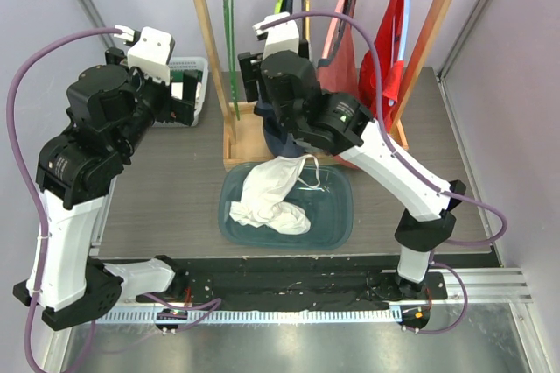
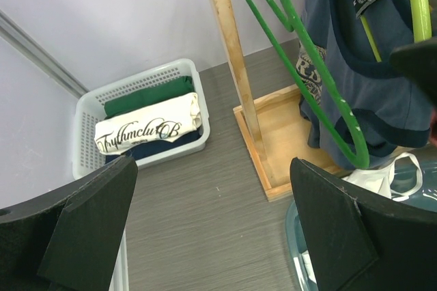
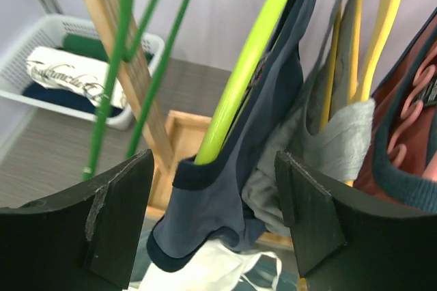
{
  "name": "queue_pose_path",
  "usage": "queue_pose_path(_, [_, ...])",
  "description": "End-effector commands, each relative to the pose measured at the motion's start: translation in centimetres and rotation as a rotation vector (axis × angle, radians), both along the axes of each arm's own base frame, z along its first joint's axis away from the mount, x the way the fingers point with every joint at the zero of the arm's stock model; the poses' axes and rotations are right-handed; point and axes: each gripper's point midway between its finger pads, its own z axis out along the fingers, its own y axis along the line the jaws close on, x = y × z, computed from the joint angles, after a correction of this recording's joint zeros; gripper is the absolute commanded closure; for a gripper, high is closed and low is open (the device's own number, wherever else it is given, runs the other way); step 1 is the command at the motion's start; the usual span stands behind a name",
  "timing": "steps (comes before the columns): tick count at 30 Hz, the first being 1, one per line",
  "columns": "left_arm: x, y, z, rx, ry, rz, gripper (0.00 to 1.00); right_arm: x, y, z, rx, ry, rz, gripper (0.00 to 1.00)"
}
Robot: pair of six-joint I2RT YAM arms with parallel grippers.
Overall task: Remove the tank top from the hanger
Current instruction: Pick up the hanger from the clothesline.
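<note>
Status: early in this removal, by my read. Dark navy-blue tank top (image 3: 229, 199) is on the lime-green plastic hanger (image 3: 254, 72), which is hooked on the light wooden garment rack (image 1: 208, 58). Your right gripper (image 3: 213, 205) has its jaws apart, straddling the top's strap at the hanger arm, with nothing pinched. Left gripper (image 2: 215, 229) is also spread wide and empty, off to the left near the white perforated plastic basket (image 2: 85, 137). A crumpled white garment (image 1: 267, 198) already lies in the translucent teal tub (image 1: 339, 231) below the rack. Left to do: clamp fabric, work both straps off the hanger, pull it clear.
</note>
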Motion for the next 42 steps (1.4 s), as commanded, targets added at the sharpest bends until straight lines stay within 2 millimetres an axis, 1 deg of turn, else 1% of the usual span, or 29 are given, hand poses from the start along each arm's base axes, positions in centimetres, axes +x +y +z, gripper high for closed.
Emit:
queue_pose_path(1, [-0.2, -0.1, 0.6, -0.025, -0.019, -0.010, 0.00, -0.4, -2.0, 0.9, 0.047, -0.010, -0.065, 0.20])
queue_pose_path(5, [-0.3, -0.1, 0.6, -0.031, -0.019, -0.014, 0.00, -0.2, -2.0, -0.2, 0.022, 0.006, -0.078, 0.18])
queue_pose_path(8, [-0.4, 0.0, 0.6, -0.031, -0.020, -0.011, 0.00, -0.1, -2.6, -0.9, 0.001, 0.013, -0.105, 0.17])
queue_pose_path(9, [-0.5, 0.0, 0.6, -0.031, -0.020, -0.013, 0.00, 0.1, -2.8, -1.7, -0.011, 0.023, -0.116, 0.17])
queue_pose_path(10, [-0.5, 0.1, 0.6, -0.031, -0.020, -0.011, 0.00, 0.2, -2.9, -2.0, -0.008, 0.032, -0.112, 0.17])
queue_pose_path(11, [-0.6, 0.1, 0.5, -0.030, -0.019, -0.013, 0.00, 0.6, -3.8, -2.0, 0.022, 0.042, -0.127, 0.17])
queue_pose_path(12, [-0.6, 0.1, 0.5, -0.032, -0.019, -0.012, 0.00, 0.9, -4.2, -3.1, 0.009, 0.064, -0.135, 0.18])
queue_pose_path(13, [-0.6, 0.0, 0.5, -0.030, -0.017, -0.014, 0.00, 1.1, -4.7, -3.4, 0.013, 0.073, -0.141, 0.19])
queue_pose_path(14, [-0.6, 0.0, 0.4, -0.030, -0.016, -0.014, 0.00, 1.4, -6.0, -3.3, 0.036, 0.078, -0.162, 0.20])
queue_pose_path(15, [-0.6, 0.1, 0.4, -0.030, -0.016, -0.014, 0.01, 1.6, -6.4, -4.1, 0.029, 0.094, -0.167, 0.21])
queue_pose_path(16, [-0.6, 0.0, 0.4, -0.030, -0.014, -0.017, 0.00, 1.6, -6.5, -4.2, 0.049, 0.104, -0.150, 0.23])
queue_pose_path(17, [-0.5, -0.1, 0.2, -0.030, -0.008, -0.019, 0.00, 1.8, -7.3, -3.9, 0.064, 0.102, -0.161, 0.26])
queue_pose_path(18, [-0.5, -0.2, 0.2, -0.030, -0.008, -0.021, 0.00, 1.8, -7.3, -4.1, 0.060, 0.102, -0.162, 0.27])
queue_pose_path(19, [-0.4, -0.2, 0.1, -0.031, -0.006, -0.020, 0.00, 1.8, -7.4, -3.9, 0.062, 0.097, -0.161, 0.28])
queue_pose_path(21, [-0.5, -0.3, 0.1, -0.033, -0.004, -0.026, 0.00, 1.9, -7.3, -3.3, 0.061, 0.081, -0.147, 0.32])
queue_pose_path(22, [-0.5, -0.4, 0.1, -0.033, -0.004, -0.026, 0.00, 1.9, -7.2, -3.0, 0.061, 0.073, -0.138, 0.37])
queue_pose_path(24, [-0.4, -0.3, 0.1, -0.034, -0.002, -0.024, 0.00, 2.1, -6.8, -2.3, 0.055, 0.049, -0.115, 0.42])
queue_pose_path(25, [-0.4, -0.3, 0.0, -0.034, -0.001, -0.023, 0.00, 2.2, -6.7, -2.1, 0.047, 0.041, -0.109, 0.49])
queue_pose_path(27, [-0.5, -0.2, 0.1, -0.036, -0.002, -0.023, 0.00, 2.4, -6.6, -1.4, 0.049, 0.023, -0.101, 0.53])
queue_pose_path(28, [-0.5, -0.1, 0.0, -0.035, 0.001, -0.019, 0.00, 2.7, -6.4, -1.5, 0.037, 0.022, -0.100, 0.58])
queue_pose_path(30, [-0.5, -0.1, 0.0, -0.033, -0.001, -0.020, 0.00, 2.9, -6.3, -1.3, 0.038, 0.022, -0.086, 0.63])
queue_pose_path(33, [-0.5, -0.1, 0.0, -0.032, 0.000, -0.018, 0.00, 3.3, -6.4, -1.7, 0.046, 0.036, -0.076, 0.77])
queue_pose_path(34, [-0.5, -0.1, 0.0, -0.031, 0.000, -0.018, 0.00, 3.5, -6.6, -1.9, 0.050, 0.043, -0.078, 0.87])
queue_pose_path(36, [-0.5, -0.1, 0.0, -0.031, 0.000, -0.018, 0.00, 3.7, -6.7, -2.6, 0.042, 0.055, -0.079, 0.98])
queue_pose_path(38, [-0.4, -0.2, -0.2, -0.030, 0.004, -0.020, 0.00, 4.0, -7.1, -2.7, 0.042, 0.057, -0.074, 0.99])
queue_pose_path(39, [-0.4, -0.2, -0.2, -0.028, 0.004, -0.018, 0.00, 4.2, -6.8, -3.0, 0.041, 0.052, -0.065, 0.99])
queue_pose_path(40, [-0.4, -0.1, -0.1, -0.029, 0.003, -0.018, 0.00, 4.3, -6.7, -2.8, 0.046, 0.038, -0.057, 0.99])
queue_pose_path(41, [-0.4, -0.1, -0.1, -0.030, 0.001, -0.018, 0.00, 4.3, -7.1, -3.4, 0.011, 0.029, -0.052, 0.99])
queue_pose_path(42, [-0.4, -0.1, -0.1, -0.028, 0.004, -0.018, 0.00, 4.4, -6.9, -2.3, 0.042, -0.019, -0.046, 0.99])
